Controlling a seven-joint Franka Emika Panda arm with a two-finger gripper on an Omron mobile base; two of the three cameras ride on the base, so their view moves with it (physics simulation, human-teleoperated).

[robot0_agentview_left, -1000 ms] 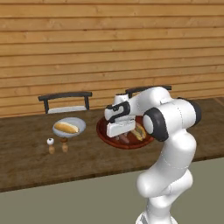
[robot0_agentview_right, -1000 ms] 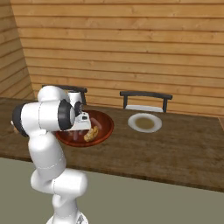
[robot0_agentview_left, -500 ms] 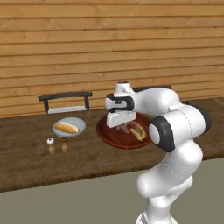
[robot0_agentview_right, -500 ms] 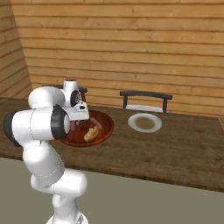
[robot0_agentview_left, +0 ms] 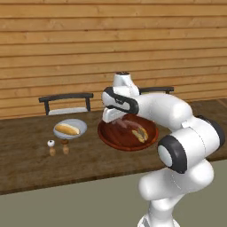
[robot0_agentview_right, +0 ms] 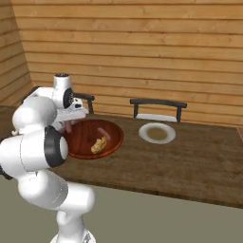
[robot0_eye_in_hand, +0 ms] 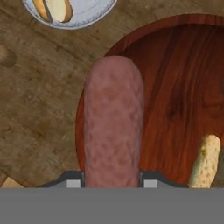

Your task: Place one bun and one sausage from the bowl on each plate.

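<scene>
Hand view showed my gripper (robot0_eye_in_hand: 113, 186) clamped on a sausage (robot0_eye_in_hand: 113, 122), which stuck up the middle of the frame over the left rim of the bowl (robot0_eye_in_hand: 175, 87). I saw a bun (robot0_eye_in_hand: 204, 161) lying inside the bowl at lower right. Another bun (robot0_eye_in_hand: 54, 8) sat on a plate (robot0_eye_in_hand: 87, 13) at upper left.

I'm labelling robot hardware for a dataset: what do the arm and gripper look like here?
The arm is glossy white with rounded, tube-like links and dark grey to black bands and caps at its joints. The gripper has a boxy white body; its finger bases appear in the hand view as small grey blocks. No cables or markings are visible.
</scene>
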